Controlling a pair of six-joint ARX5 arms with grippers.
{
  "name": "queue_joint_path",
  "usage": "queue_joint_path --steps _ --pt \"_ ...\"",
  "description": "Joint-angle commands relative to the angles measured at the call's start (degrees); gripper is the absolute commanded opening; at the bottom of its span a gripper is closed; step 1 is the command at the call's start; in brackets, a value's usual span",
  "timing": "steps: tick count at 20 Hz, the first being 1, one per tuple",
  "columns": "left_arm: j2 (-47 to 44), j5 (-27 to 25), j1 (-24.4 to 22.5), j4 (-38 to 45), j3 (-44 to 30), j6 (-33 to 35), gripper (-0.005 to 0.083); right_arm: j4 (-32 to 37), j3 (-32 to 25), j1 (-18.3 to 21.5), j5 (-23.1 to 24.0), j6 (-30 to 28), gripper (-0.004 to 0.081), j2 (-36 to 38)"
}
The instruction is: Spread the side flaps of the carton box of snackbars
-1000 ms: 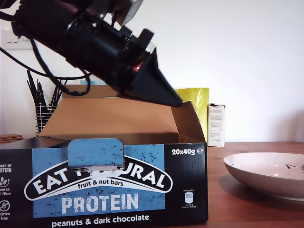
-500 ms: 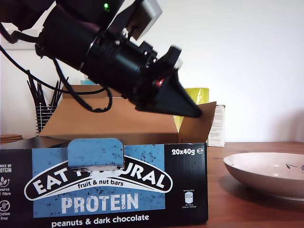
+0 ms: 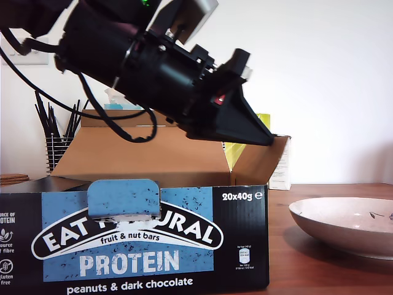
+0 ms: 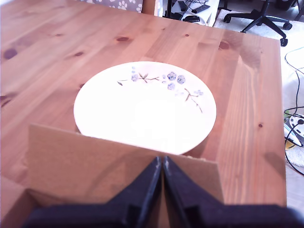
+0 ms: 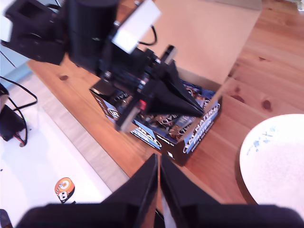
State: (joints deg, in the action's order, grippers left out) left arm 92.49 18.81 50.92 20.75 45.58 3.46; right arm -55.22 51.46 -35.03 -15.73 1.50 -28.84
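The carton box of snackbars (image 3: 147, 239) stands open at the exterior view's left, with its black-and-blue front facing the camera. My first gripper (image 3: 268, 141) is shut. Its tip presses on the brown inner face of the side flap (image 3: 261, 163) at the exterior view's right, which leans outward. In the first wrist view the shut fingertips (image 4: 160, 162) rest against that flap (image 4: 85, 161). My second gripper (image 5: 158, 159) is shut and hovers high above the table, apart from the box (image 5: 199, 130). The other side flap cannot be made out.
A white flowered plate (image 3: 344, 224) sits just beyond the leaning flap, at the exterior view's right. The wide brown lid panel (image 3: 141, 153) stands up behind. A yellow packet (image 3: 235, 153), a slim white carton (image 3: 284, 167) and a wire holder of black sticks (image 3: 58, 138) stand at the back.
My first gripper has moved toward the exterior view's right and slightly up. It has pushed the side flap from nearly upright to leaning outward over the box's end.
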Motion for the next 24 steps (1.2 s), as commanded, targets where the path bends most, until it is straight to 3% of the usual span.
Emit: queue_joint_path --steps 1,6,11,24 --pt "3.3 0.0 0.8 0.2 1.4 -0.3 -0.0021 0.5 0.9 -0.3 -0.3 0.0 -0.0013 0.1" --pt "7.9 0.0 1.4 -6.1 8.2 0.1 -0.0021 0.4 1.0 -0.3 -0.8 0.0 -0.0013 0.1" --pt "12.6 -1.1 1.4 -18.5 15.6 2.9 -0.0021 0.5 1.2 -0.3 -0.9 0.0 -0.0013 0.1" --pt "14.0 -5.0 1.4 -27.8 16.4 5.6 -0.0021 0.5 1.6 -0.3 -0.8 -0.1 -0.0013 0.1"
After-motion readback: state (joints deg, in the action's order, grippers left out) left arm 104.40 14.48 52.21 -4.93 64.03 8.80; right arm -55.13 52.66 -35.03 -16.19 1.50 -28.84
